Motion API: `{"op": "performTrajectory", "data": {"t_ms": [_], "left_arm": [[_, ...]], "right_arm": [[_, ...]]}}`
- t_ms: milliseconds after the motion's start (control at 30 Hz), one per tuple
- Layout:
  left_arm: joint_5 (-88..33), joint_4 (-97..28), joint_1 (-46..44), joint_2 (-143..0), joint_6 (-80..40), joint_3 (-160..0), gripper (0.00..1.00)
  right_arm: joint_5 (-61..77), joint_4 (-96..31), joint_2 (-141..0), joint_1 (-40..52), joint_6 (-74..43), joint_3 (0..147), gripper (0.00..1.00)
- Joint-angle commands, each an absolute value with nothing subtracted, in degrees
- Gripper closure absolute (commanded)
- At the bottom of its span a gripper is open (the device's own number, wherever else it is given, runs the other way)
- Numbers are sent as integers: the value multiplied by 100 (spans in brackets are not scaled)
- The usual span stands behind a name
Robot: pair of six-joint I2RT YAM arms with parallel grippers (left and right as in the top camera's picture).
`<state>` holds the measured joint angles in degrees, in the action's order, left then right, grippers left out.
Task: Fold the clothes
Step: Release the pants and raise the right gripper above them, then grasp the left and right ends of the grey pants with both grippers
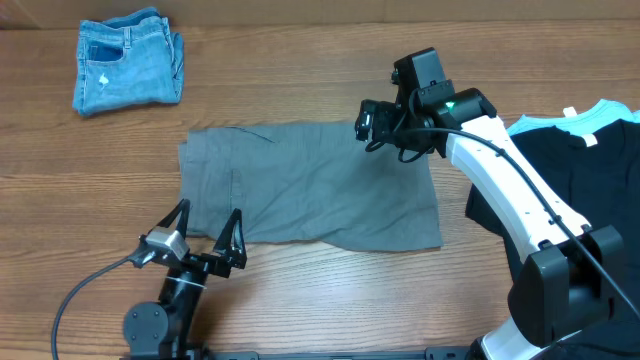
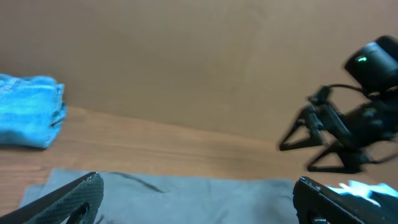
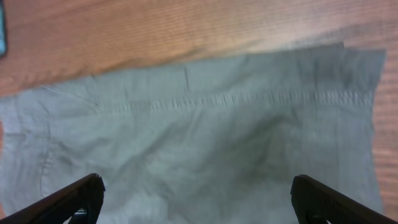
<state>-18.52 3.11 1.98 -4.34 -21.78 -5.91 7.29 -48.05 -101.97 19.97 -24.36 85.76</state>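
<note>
The grey shorts [image 1: 310,185] are lying spread flat. The left gripper [image 1: 205,232] is hovering at their near-left edge, fingers wide apart. The right gripper [image 1: 368,125] is hanging over their far-right corner. Folded blue denim shorts [image 1: 128,60] are sitting beyond their far-left corner.

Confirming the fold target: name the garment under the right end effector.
The grey shorts, spread mid-table beneath the right end effector. The blue denim shorts sit folded far left; the black garment lies far right.
</note>
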Motion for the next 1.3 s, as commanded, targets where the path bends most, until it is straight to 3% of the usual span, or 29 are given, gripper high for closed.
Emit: {"op": "performTrajectory", "data": {"t_ms": [0,233,333,433,500,600,700,867,933,1067,1100,1200,1267], "left_arm": [[-2322,-47,222,-1192,-1839,-1765,0],[-2512,-3148,222,-4462,-593,-5004,0],[-2552,-3623,222,-5319,-622,-5555,0],[-2571,-3671,222,-6226,-633,-5717,0],[-2624,-3669,222,-6825,-644,-5717,0],[-2661,-3704,222,-7634,-744,-5717,0],[-2663,-3701,222,-8324,-952,-5717,0],[-2655,-3675,222,-9072,-919,-5717,0],[-2482,-3684,224,-9253,-969,-5717,10],[-1984,-3765,222,-9526,-1302,-5717,38],[-1841,-3782,222,-9574,-1396,-5717,49],[-1328,-3839,224,-9730,-1667,-5717,93],[-1155,-3865,224,-9837,-1697,-5717,96]], "right_arm": [[762,-4615,-10182,2012,-2449,8565,0],[764,-4729,-10184,2012,-2447,8565,0],[764,-5002,-10184,1994,-2447,8565,0],[788,-5446,-10184,1951,-2449,8565,25],[913,-5704,-10184,1953,-2449,8549,48],[1020,-6016,-10197,1981,-2447,8549,69],[993,-6243,-10232,1997,-2425,8545,80],[996,-6329,-10318,1935,-2447,8525,81],[991,-6259,-10361,1935,-2515,8429,83],[849,-6020,-10388,1925,-2648,7994,87],[770,-5988,-10388,1909,-2762,7894,89],[696,-5898,-10390,1815,-2923,7629,91],[698,-5817,-10392,1743,-2928,7498,93]]}}
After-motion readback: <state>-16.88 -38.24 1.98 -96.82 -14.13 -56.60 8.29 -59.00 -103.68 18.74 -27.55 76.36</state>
